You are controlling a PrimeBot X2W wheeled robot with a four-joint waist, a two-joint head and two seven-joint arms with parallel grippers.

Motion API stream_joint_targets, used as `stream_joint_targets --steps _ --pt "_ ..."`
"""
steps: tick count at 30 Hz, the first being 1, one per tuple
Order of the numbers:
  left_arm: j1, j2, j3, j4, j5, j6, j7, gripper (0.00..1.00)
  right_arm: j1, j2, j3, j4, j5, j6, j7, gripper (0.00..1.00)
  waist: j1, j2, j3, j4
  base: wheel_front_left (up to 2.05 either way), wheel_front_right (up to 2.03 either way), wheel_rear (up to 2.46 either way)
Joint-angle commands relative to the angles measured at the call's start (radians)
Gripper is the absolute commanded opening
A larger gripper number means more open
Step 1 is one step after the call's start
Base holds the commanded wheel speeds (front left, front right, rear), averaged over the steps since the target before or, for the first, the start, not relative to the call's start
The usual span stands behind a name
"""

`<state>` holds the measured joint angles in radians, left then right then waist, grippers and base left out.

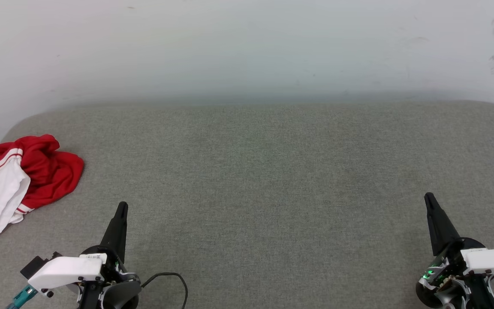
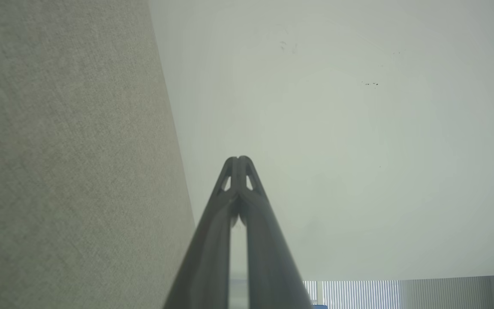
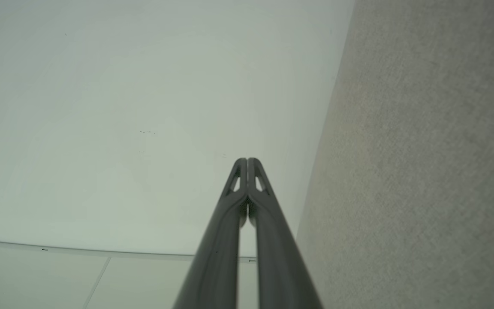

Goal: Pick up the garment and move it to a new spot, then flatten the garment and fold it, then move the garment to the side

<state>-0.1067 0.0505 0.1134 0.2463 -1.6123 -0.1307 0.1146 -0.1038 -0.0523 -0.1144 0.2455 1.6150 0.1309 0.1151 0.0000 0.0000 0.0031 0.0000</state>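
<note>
A crumpled garment point(image 1: 37, 176), red with a white sleeve and striped trim, lies bunched at the left edge of the grey fabric surface point(image 1: 272, 171), near its far-left corner and below the white wall point(image 1: 247, 43). The heap's long axis runs roughly from far to near, with the white sleeve trailing toward the near side. The left hand point(image 1: 121, 208) hovers over the near-left part of the surface, fingers clenched together and grasping nothing. The garment sits to its left and a little farther out. The right hand point(image 1: 429, 198), also clenched and empty, waits well apart at the near-right. The first pick-up looks like the left arm's job, calling for a leftward reach with parted fingers.
</note>
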Motion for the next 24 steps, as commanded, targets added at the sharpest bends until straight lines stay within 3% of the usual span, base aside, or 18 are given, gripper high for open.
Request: stream_joint_targets --steps 1,24 --pt "-0.006 -0.001 0.002 -0.001 -0.001 -0.002 0.002 0.0 -0.011 0.003 0.0 0.001 -0.005 0.0 0.001 0.0 0.0 0.0 0.0 0.0 0.0 0.0 0.0" --pt "-0.006 -0.001 0.002 -0.001 -0.001 -0.002 0.002 0.0 -0.011 0.003 0.0 0.001 -0.005 0.0 0.001 0.0 0.0 0.0 0.0 0.0 0.0 0.0 0.0"
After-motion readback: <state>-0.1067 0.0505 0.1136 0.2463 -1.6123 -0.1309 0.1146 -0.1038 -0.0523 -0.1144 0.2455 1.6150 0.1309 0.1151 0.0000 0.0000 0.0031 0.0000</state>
